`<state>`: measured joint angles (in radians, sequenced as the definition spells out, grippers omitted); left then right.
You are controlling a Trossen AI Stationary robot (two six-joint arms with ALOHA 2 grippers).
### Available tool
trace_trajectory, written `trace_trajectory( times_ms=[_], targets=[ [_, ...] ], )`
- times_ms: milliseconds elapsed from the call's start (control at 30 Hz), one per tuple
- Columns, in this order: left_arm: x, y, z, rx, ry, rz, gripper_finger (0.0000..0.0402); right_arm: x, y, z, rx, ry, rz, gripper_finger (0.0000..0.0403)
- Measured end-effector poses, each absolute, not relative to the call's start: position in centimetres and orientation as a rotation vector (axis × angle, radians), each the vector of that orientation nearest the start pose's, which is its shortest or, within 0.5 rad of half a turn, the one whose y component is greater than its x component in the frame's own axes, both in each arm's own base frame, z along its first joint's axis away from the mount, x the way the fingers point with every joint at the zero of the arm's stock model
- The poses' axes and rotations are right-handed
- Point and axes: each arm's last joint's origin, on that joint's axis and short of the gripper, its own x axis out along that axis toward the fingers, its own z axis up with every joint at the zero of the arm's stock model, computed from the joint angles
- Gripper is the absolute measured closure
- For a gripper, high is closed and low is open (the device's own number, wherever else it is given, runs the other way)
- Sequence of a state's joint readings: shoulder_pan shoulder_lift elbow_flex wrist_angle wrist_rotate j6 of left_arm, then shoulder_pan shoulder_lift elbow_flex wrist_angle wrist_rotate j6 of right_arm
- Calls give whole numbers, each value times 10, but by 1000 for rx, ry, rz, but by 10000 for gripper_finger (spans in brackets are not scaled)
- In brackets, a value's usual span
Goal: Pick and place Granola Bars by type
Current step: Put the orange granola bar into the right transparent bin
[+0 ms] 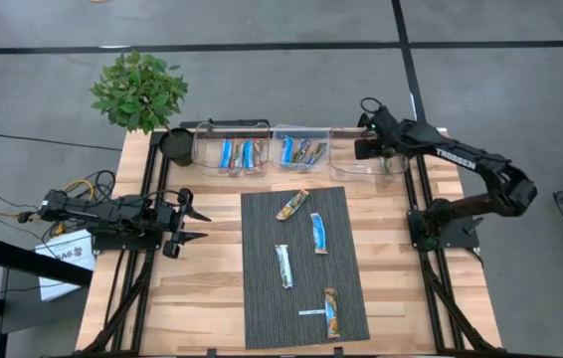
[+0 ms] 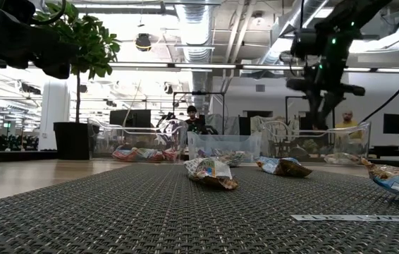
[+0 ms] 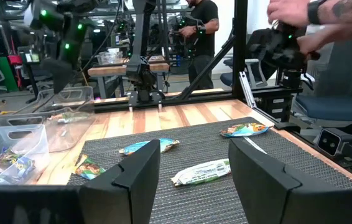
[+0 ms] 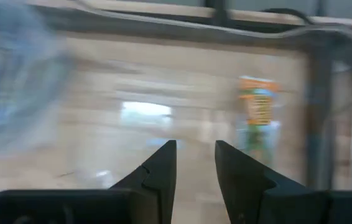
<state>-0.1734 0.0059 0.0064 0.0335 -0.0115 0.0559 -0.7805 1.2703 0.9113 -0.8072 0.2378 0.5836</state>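
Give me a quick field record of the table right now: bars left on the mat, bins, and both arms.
bars on mat: four, at
left bin: holds bars
middle bin: holds bars
right bin: one bar seen inside
right gripper: over right bin, jaws open, empty
left gripper: waiting left of mat, jaws open, empty

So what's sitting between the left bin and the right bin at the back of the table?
The middle clear bin, holding a few granola bars, sits between the left bin and right bin, seen in the high view.
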Motion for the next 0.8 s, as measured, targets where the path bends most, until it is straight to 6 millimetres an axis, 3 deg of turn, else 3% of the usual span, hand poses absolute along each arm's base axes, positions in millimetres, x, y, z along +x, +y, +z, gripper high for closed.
trace_trajectory(
  times_ms=[433, 800],
  targets=[
    [96, -17, 169, 53, -39, -161, 217, 188, -113, 288, 879, 651, -776, 300],
    [96, -17, 169, 53, -38, -161, 217, 221, -47, 294, 889, 718, -337, 301]
  ],
)
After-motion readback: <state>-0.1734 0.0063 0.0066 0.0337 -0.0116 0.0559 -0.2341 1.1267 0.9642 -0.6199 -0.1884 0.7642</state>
